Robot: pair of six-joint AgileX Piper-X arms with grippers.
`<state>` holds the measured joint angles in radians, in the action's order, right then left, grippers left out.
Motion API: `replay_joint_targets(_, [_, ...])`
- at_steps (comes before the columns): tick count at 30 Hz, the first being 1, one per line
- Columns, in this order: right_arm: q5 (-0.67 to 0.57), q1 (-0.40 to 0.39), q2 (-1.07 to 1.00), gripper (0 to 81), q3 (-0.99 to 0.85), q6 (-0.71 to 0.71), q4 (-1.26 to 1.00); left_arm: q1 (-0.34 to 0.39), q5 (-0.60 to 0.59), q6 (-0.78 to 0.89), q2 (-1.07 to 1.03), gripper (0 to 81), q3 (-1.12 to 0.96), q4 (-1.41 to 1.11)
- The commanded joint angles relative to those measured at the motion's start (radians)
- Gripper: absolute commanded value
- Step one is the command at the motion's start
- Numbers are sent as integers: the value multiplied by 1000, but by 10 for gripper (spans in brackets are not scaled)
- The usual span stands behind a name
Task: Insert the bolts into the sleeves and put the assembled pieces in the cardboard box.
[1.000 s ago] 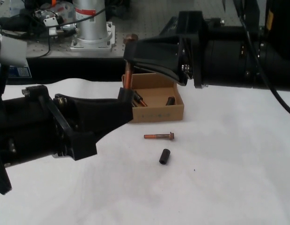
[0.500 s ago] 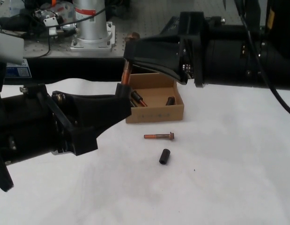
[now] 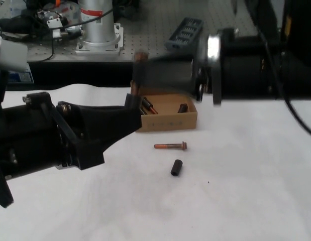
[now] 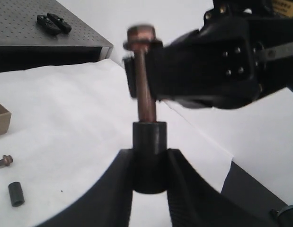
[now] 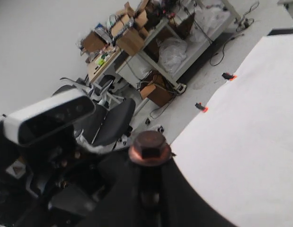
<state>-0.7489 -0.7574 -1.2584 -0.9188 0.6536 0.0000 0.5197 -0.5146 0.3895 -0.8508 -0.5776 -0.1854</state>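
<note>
Bolt [image 4: 145,94] pinched in R gripper [image 5: 148,185], tip at mouth of sleeve [image 4: 149,136] clamped by L gripper [image 4: 149,166].

The upright bolt [image 4: 145,97] meets the top of the gripped sleeve [image 4: 149,139], which sits between the left gripper's [image 4: 149,177] fingers, with the right gripper [image 4: 139,66] clasping its shank above. On the bench [image 3: 245,191], a loose bolt [image 3: 170,146] lies before the cardboard box [image 3: 168,122], a loose sleeve [image 3: 176,167] before that bolt
</note>
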Motion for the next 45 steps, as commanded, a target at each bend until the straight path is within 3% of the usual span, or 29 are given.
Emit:
replay_joint_targets(1, [-125,-14,11,28,-1,-28,70,-8,85,0,3,6,-14,-59])
replay_joint_targets(13, [-86,-14,11,10,-1,-45,85,-8,85,0,3,6,-14,-64])
replay_joint_targets(15, [-69,-14,11,109,-1,-45,85,-8,85,0,3,6,-14,-64])
replay_joint_targets(19, [-14,-14,11,393,-1,0,106,-8,85,0,3,6,-14,-64])
replay_joint_targets(20, [-12,-14,11,408,-1,-1,119,-8,85,0,3,6,-14,-64])
replay_joint_targets(24, [-12,-14,11,358,-1,-9,144,-8,85,0,3,6,-14,-64])
replay_joint_targets(32, [-32,2,12,358,-1,-39,161,-8,122,-58,3,6,-14,-64])
replay_joint_targets(39, [-54,91,28,358,-1,-146,294,-13,118,-170,-121,6,-44,-64])
replay_joint_targets(45, [-47,198,61,358,-1,-277,462,-86,14,-201,-380,6,-192,-64])
